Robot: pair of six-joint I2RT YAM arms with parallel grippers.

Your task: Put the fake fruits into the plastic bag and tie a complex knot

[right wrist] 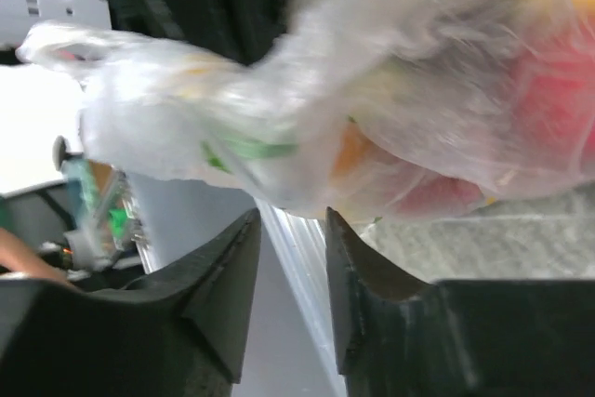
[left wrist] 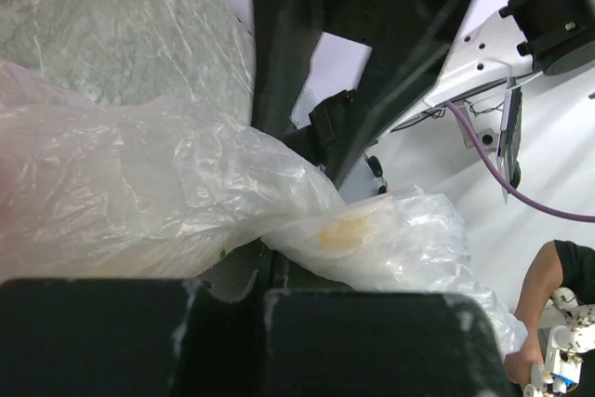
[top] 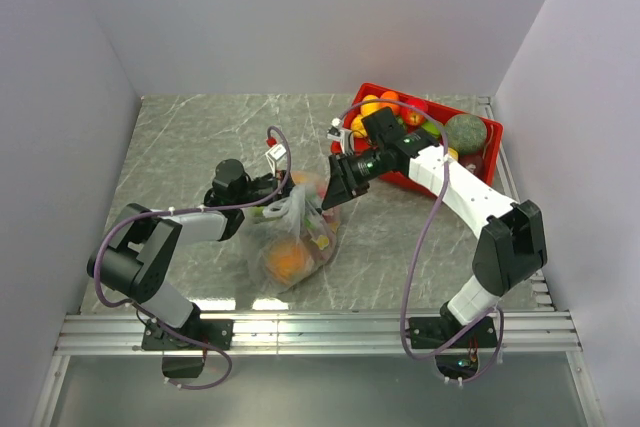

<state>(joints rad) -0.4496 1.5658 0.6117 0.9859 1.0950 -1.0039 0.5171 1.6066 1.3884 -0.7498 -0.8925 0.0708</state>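
The plastic bag [top: 295, 237] lies mid-table with fake fruits inside, an orange one [top: 288, 259] plainest. Its neck [top: 300, 204] is bunched and whitish; I cannot tell whether a knot is in it. My left gripper [top: 272, 190] is shut on the film at the neck's left; in the left wrist view its fingers [left wrist: 265, 290] meet under the stretched bag [left wrist: 186, 192]. My right gripper [top: 335, 190] hangs at the bag's upper right, open. In the right wrist view nothing sits between its fingertips [right wrist: 291, 216], and the bag [right wrist: 390, 90] hangs just beyond them.
A red tray [top: 494, 139] at the back right holds more fake fruits, orange ones [top: 385, 102] and a dull green round one [top: 465, 132]. The right arm reaches across the tray's front. An aluminium rail [top: 320, 327] runs along the near edge. Grey walls enclose three sides.
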